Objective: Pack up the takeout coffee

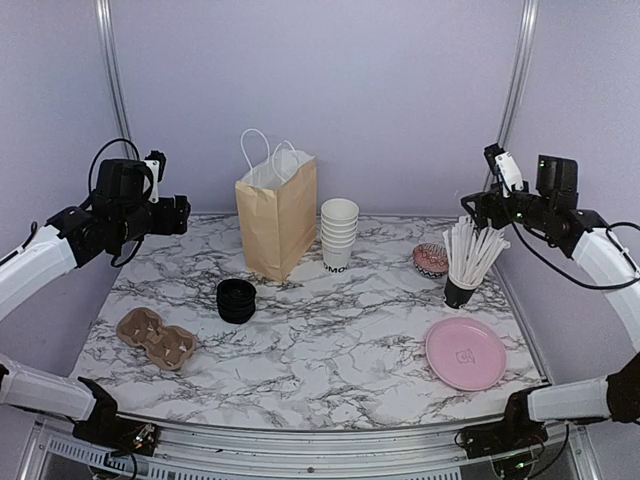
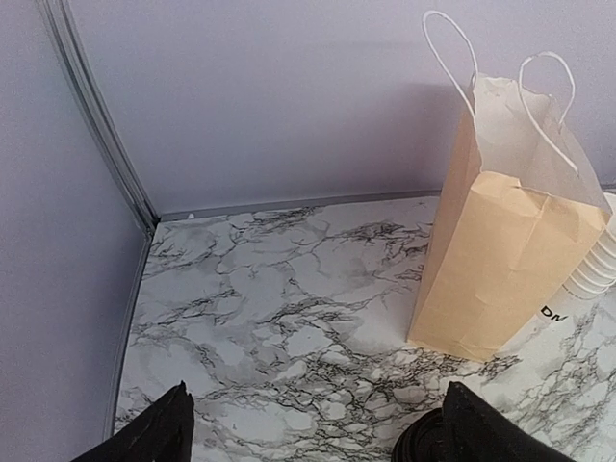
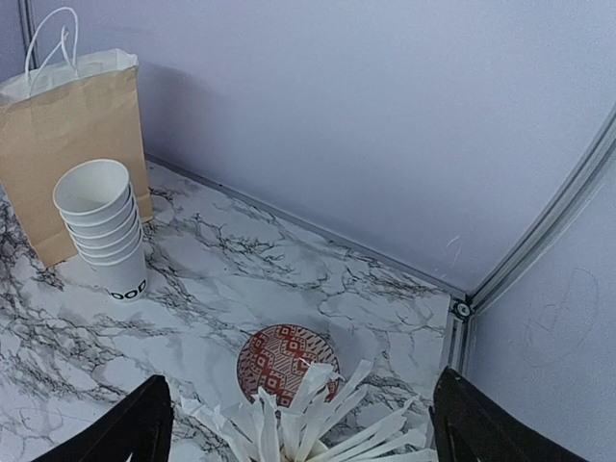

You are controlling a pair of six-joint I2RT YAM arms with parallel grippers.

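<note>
Your left gripper (image 2: 318, 438) has its jaws spread wide and nothing is between them; in the left wrist view the marble table (image 2: 289, 318) and part of the stack of black lids show in the gap. Your right gripper (image 3: 298, 428) is spread wide as well and holds nothing. Both hang in the air, one at each side of the table, well apart from each other.

Below the right gripper stands a dark holder of white straws (image 1: 472, 255), and near it lies a small red patterned dish (image 3: 286, 361). A pink plate (image 1: 465, 353) lies nearer to the arm bases. At the back a brown paper bag (image 1: 277, 215) stands upright, and a stack of lidless white cups (image 1: 338, 232) stands just beside it, on its right. A stack of black lids (image 1: 236, 300) sits in front of the bag, and a cardboard cup carrier (image 1: 155, 337) lies to the left of the lids. I cannot tell from these views where the takeout coffee is.
</note>
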